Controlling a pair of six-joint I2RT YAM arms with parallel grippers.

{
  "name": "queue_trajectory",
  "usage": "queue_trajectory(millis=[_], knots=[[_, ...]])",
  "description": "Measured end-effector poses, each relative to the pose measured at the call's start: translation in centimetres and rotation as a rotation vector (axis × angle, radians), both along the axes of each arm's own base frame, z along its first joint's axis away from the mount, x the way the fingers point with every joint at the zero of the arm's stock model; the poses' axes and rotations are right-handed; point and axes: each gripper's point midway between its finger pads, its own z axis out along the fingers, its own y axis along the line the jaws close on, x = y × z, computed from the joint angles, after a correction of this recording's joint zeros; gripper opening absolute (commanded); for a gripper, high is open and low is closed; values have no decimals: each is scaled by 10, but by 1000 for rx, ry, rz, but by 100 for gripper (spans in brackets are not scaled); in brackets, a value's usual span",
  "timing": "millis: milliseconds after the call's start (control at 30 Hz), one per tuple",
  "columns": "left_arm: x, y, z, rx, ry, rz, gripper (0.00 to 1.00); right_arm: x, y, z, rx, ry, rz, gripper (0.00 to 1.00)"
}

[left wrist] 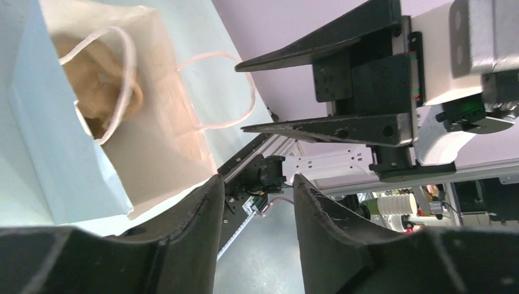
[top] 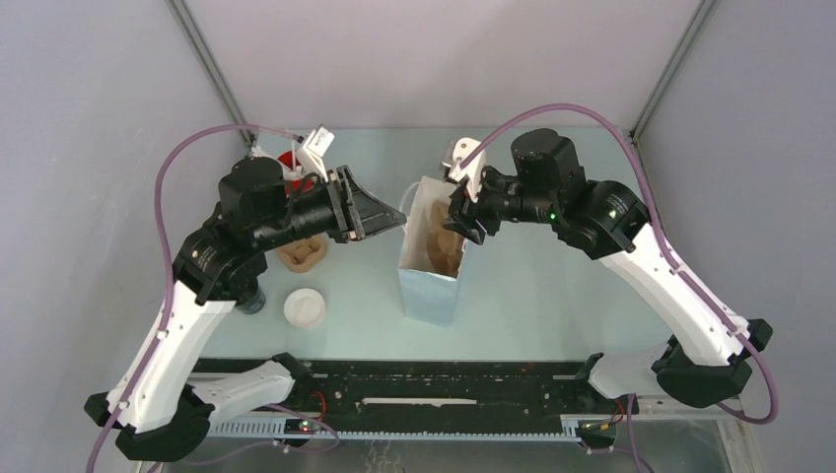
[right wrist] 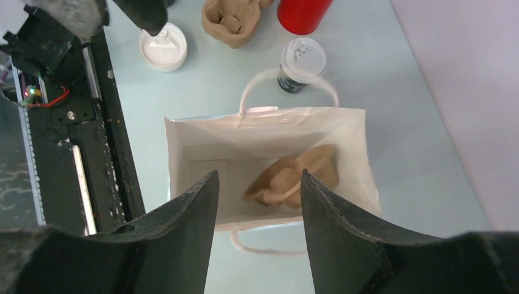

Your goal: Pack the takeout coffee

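Observation:
The takeout coffee (right wrist: 298, 65), a small black cup with a white lid, stands on the table just left of the white paper bag (right wrist: 183, 153). In the top view my left gripper hides it. The bag (top: 429, 291) stands upright and open, with a brown crumpled item (right wrist: 294, 177) on its bottom. My right gripper (right wrist: 257, 177) hangs open over the bag's right rim, holding nothing. My left gripper (left wrist: 254, 184) is open and empty, well above the bag's top on its left side (top: 394, 219). The two grippers face each other across the bag mouth.
A brown pulp cup tray (top: 301, 253), a loose white lid (top: 305, 306) and a red cup (top: 296, 168) lie left of the bag. Another dark cup (top: 251, 299) shows partly under my left arm. The black rail (top: 434, 379) runs along the near edge.

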Motion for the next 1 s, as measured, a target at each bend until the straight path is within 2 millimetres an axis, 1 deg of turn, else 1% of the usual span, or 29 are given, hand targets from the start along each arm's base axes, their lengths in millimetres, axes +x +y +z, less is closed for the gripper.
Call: queue_trajectory(millis=[33,133,200,300,400,467,567,633,733,800,867,1000], knots=[[1,1,-1,4,0,6,66,1,-2,1,9,13,-20,62],[5,5,-7,36,-8,33,82,2,-7,4,52,51,-84,63],[9,7,-13,65,-10,56,90,2,-13,6,98,95,-147,65],[18,9,-26,131,-11,88,94,1,-20,15,192,185,-265,65],[30,8,-38,202,-14,114,95,1,-24,25,290,265,-357,65],[40,6,-46,241,-14,126,94,2,-26,28,327,302,-400,63],[50,4,-59,294,-9,140,88,8,-28,20,323,350,-471,59],[56,4,-67,326,-3,152,81,15,-27,15,296,368,-514,57],[64,4,-77,367,3,169,66,30,-25,7,237,382,-580,54],[69,6,-81,387,1,185,51,41,-22,-2,186,388,-619,54],[73,7,-83,403,-6,199,38,49,-19,-15,123,394,-650,54],[80,6,-85,399,-18,219,18,60,-13,-44,-14,407,-675,54]])
